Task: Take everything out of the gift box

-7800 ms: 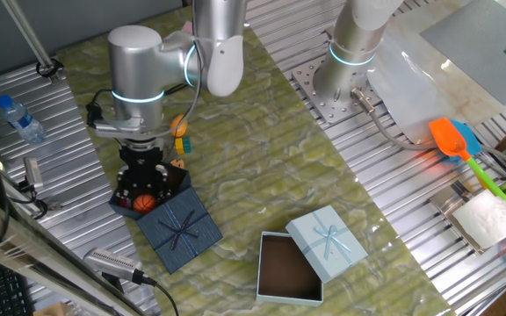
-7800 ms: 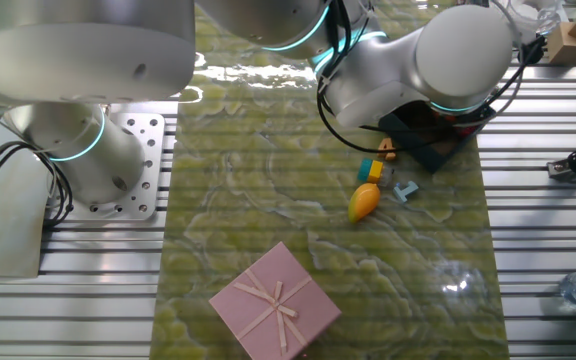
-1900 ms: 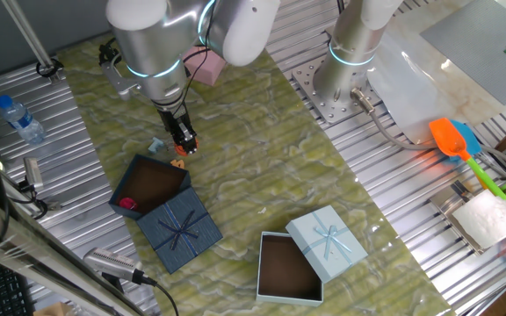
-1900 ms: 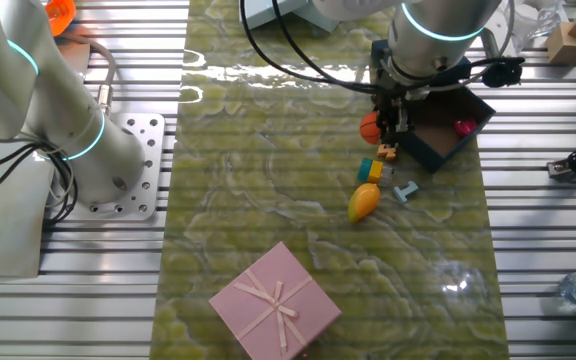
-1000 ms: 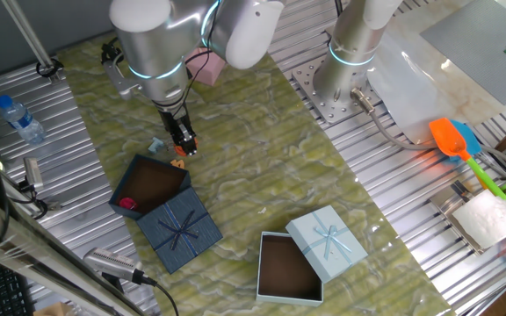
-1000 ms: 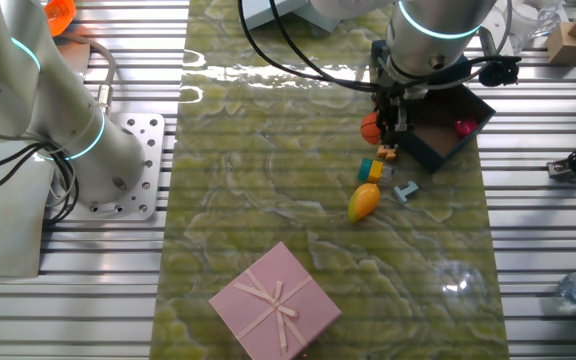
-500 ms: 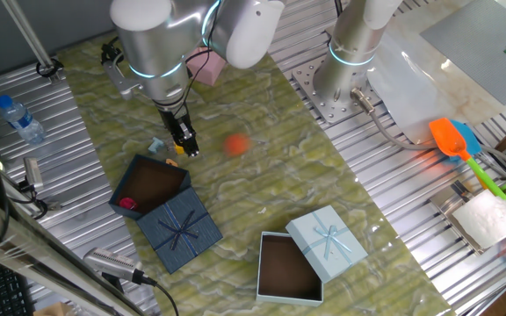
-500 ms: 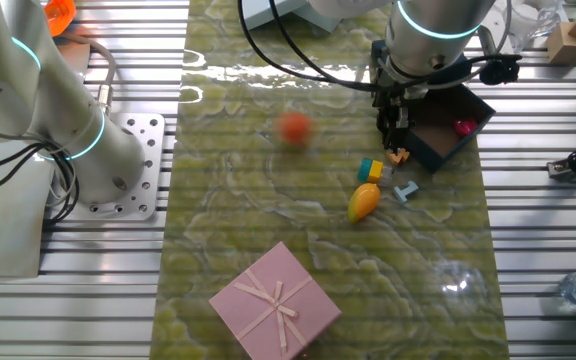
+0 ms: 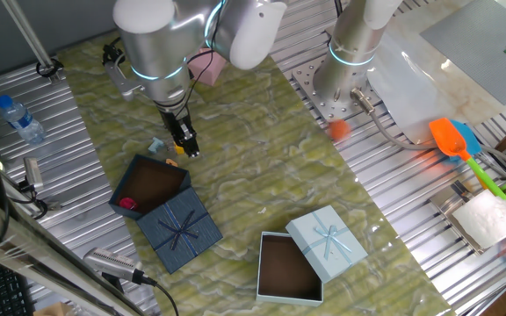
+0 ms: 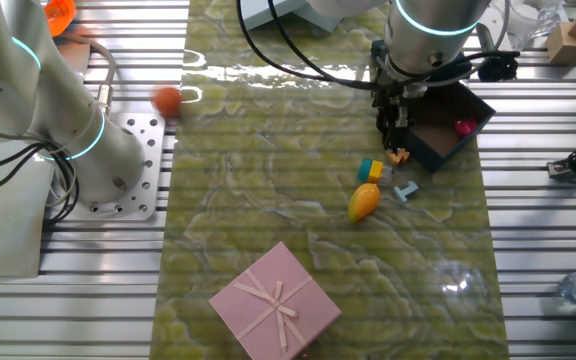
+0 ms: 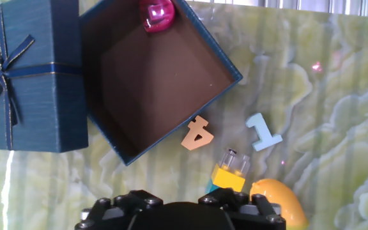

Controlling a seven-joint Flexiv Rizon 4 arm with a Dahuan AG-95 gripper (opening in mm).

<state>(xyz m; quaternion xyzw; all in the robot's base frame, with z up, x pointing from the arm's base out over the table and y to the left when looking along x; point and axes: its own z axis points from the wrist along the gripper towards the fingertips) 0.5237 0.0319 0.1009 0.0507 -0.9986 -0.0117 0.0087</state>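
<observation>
We are between picks: the gift box (image 9: 148, 187) sits at the mat's left edge, its lid (image 9: 181, 229) touching it, with one pink toy (image 11: 158, 14) left in a corner. Next we must reach in for it. Our gripper (image 9: 188, 149) hovers just beyond the box, seemingly empty; it is open, how wide we cannot tell.

Orange ball (image 9: 339, 129) gone from the pincer (image 9: 189, 150), rolled across the tabletop (image 9: 262, 175) to its edge by the arm bases.
</observation>
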